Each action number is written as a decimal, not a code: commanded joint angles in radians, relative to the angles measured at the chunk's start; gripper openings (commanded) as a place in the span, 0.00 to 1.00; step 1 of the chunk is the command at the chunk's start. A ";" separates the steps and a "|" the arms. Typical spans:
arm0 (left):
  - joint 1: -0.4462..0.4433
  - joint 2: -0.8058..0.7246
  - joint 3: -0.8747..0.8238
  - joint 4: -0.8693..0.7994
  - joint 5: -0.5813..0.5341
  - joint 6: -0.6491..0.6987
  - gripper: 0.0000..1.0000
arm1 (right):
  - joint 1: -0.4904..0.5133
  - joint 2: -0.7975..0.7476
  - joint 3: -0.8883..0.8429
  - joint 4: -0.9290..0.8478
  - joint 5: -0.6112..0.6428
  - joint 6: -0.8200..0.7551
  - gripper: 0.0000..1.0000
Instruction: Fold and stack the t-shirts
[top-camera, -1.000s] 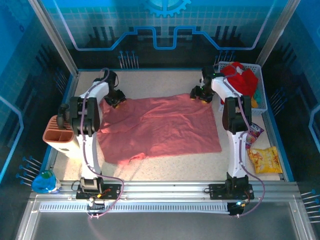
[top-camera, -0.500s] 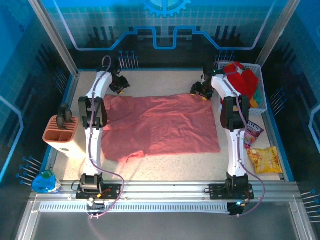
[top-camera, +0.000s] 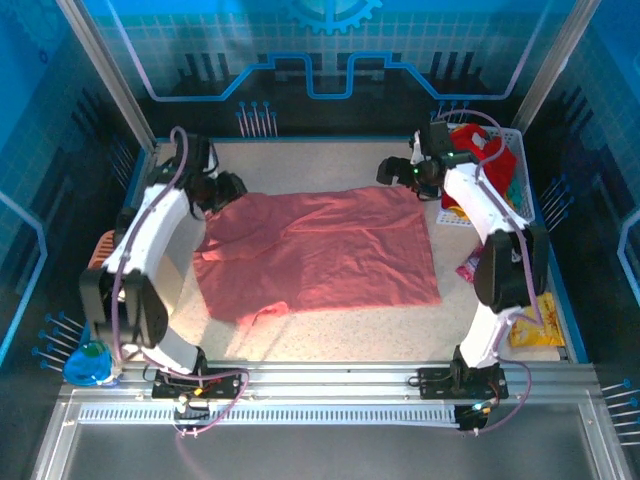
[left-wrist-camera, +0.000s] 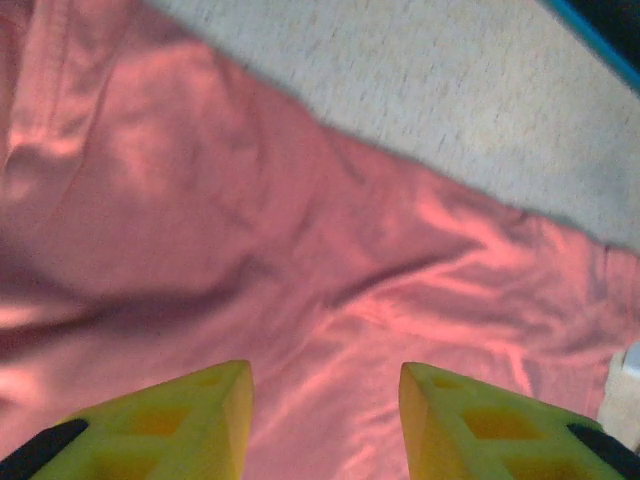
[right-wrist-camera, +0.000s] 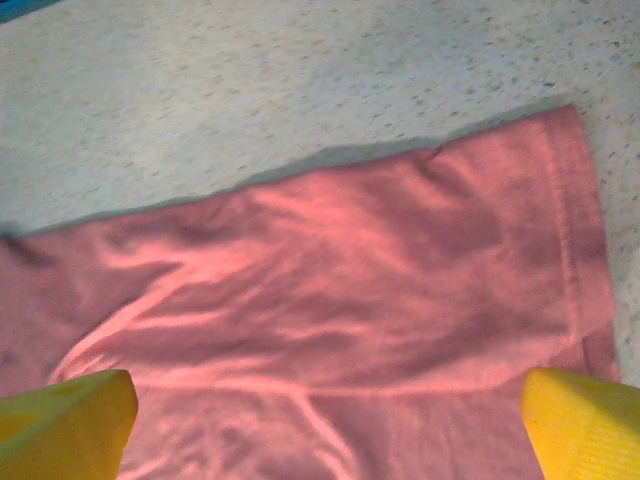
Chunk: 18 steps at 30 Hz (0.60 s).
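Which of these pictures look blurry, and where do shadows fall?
Top external: fairly crisp, blue-tinted walls, pink t-shirt well lit. Left wrist: soft focus, a dark shadow band across the cloth, left fingers blurred at the bottom. Right wrist: soft too, bright streaks on folds, right fingers smeared in the corners.

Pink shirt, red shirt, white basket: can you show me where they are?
pink shirt (top-camera: 330, 250), top view, middle of the spread cloth.
red shirt (top-camera: 493, 160), top view, bunched part in the basket.
white basket (top-camera: 523, 190), top view, its right wall.
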 joint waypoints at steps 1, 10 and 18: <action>-0.013 -0.129 -0.189 -0.037 -0.025 -0.041 0.44 | 0.038 -0.088 -0.137 0.034 0.006 0.010 1.00; -0.097 -0.557 -0.581 -0.199 -0.050 -0.216 0.47 | 0.151 -0.385 -0.484 0.047 0.152 0.078 1.00; -0.296 -0.725 -0.846 -0.168 -0.073 -0.503 0.46 | 0.174 -0.573 -0.757 0.008 0.218 0.175 1.00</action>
